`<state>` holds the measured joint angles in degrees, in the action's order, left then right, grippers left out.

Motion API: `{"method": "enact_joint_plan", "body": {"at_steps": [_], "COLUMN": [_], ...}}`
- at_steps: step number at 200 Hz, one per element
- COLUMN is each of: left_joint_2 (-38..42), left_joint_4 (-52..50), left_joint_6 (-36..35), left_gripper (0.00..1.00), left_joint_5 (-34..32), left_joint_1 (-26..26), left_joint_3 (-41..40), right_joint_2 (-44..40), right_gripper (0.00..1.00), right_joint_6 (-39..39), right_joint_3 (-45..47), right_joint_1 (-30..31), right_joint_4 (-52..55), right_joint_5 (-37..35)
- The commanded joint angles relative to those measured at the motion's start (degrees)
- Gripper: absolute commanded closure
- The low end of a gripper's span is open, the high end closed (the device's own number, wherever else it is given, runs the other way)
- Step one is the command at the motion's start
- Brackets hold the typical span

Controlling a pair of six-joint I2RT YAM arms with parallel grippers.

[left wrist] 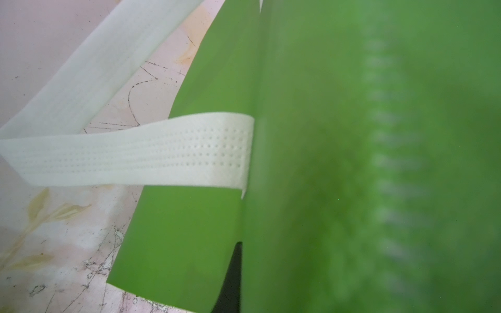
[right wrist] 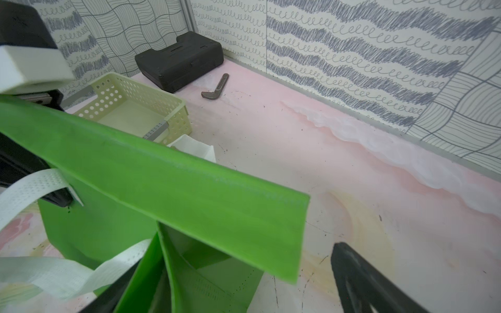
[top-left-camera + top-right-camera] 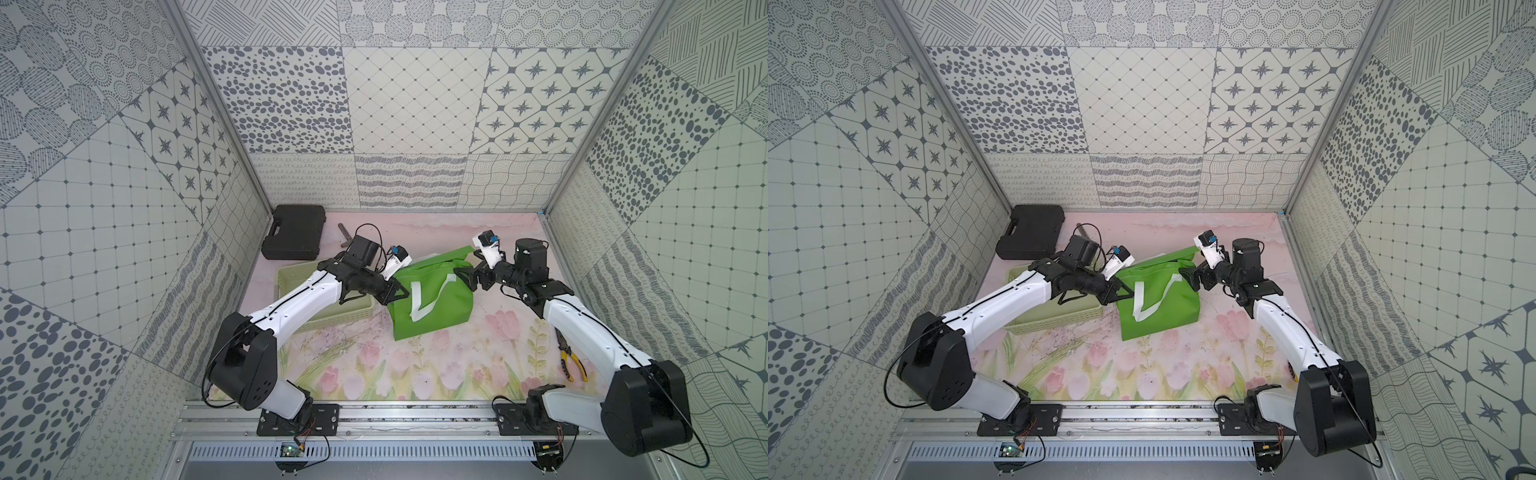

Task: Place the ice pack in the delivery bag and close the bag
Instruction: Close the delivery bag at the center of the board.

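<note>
Bag: The green bag (image 3: 436, 307) stood near the middle of the desk (image 3: 415, 374), between the two hands, in both top views.
Flap: A long green flap (image 2: 189, 195) stuck out over the bag's mouth and hid most of the inside.
Strap: A white strap (image 3: 415, 305) hung in a loop down the front of the bag.
Left hand: The left hand (image 3: 401, 294) was at the bag's top edge, on the basket side. Its fingers were squeezed tight together and pinched the green cloth there. In the left wrist view the cloth was very close and blurry.
Right hand: The right hand (image 3: 466, 279) was at the bag's other top corner. Its fingers were spread wide and held nothing. In the right wrist view one dark finger (image 2: 366, 279) was over the bare desk. A corner of the bag's mouth lay between the two fingers. I could not tell if they touched it.
Ice pack: I could not find the ice pack for sure in any view.
White bit: A white folded bit (image 2: 195, 147) peeked out behind the flap, near the basket, on the far side from the right hand. I could not tell if it was the ice pack or a strap.
Basket: A pale basket (image 3: 291, 276) sat just beside the bag, under the left arm.
Case: A black case (image 3: 293, 237) lay in the far corner behind the basket.
Tool: A bent metal tool (image 2: 215, 88) lay near the case.
Pliers: Pliers (image 3: 572, 363) with yellow handles lay beside the right arm.
</note>
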<state>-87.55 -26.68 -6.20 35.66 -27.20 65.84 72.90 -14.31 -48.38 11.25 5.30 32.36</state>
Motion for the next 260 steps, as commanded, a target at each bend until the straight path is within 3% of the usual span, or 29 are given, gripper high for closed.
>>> {"method": "enact_joint_plan", "body": {"at_steps": [1, 50, 69, 124, 153, 171, 201, 220, 233, 251, 260], "left_joint_2": [0.6, 0.8, 0.8, 1.1, 1.1, 2.0, 3.1, 3.6, 4.0, 3.8, 3.7], "left_joint_4": [-2.9, -2.9, -2.8, -1.8, -0.8, 0.1, 0.7, 0.6, 2.9, 3.4, 3.4], "left_joint_6": [-2.8, -3.7, -3.9, -3.9, -3.0, -2.6, -2.5, -2.0, -2.1, -2.1, -2.0], "left_gripper": [1.00, 1.00, 1.00, 1.00, 0.88, 0.81, 0.80, 0.80, 0.82, 0.86, 0.87], "left_joint_5": [3.6, 3.0, 2.3, 2.4, 2.2, 1.5, 0.8, 0.1, 0.1, -0.2, -0.7], "left_joint_1": [0.2, 0.2, 0.3, 0.6, 0.6, 0.6, 0.6, 0.7, 0.6, 0.6, 0.6], "left_joint_3": [-0.1, -0.3, -0.3, -0.8, -1.2, -1.8, -3.1, -4.0, -4.8, -4.9, -4.6], "right_joint_2": [2.7, 6.7, 6.5, 1.5, 1.0, 1.4, 1.8, 1.7, 1.3, 0.7, 0.3], "right_gripper": [0.01, 0.02, 0.09, 0.23, 0.31, 0.53, 0.61, 0.86, 0.87, 1.00, 1.00], "right_joint_6": [-2.8, -2.6, -1.5, -0.3, -0.4, -0.7, -0.7, -0.3, 0.0, 0.5, 0.5], "right_joint_3": [-2.2, -4.2, -4.3, 1.9, 2.4, 1.8, 1.7, 1.6, 1.6, 1.8, 2.1], "right_joint_1": [-0.6, -1.5, -1.0, 1.0, 1.1, 1.1, 1.1, 1.1, 1.1, 1.1, 1.1], "right_joint_4": [-3.1, -4.1, -2.4, -0.3, 0.3, 1.1, 1.1, 1.0, 0.7, 0.3, 0.3], "right_joint_5": [5.7, 12.6, 15.5, 13.5, 12.7, 12.7, 11.7, 10.5, 9.8, 8.8, 8.4]}}
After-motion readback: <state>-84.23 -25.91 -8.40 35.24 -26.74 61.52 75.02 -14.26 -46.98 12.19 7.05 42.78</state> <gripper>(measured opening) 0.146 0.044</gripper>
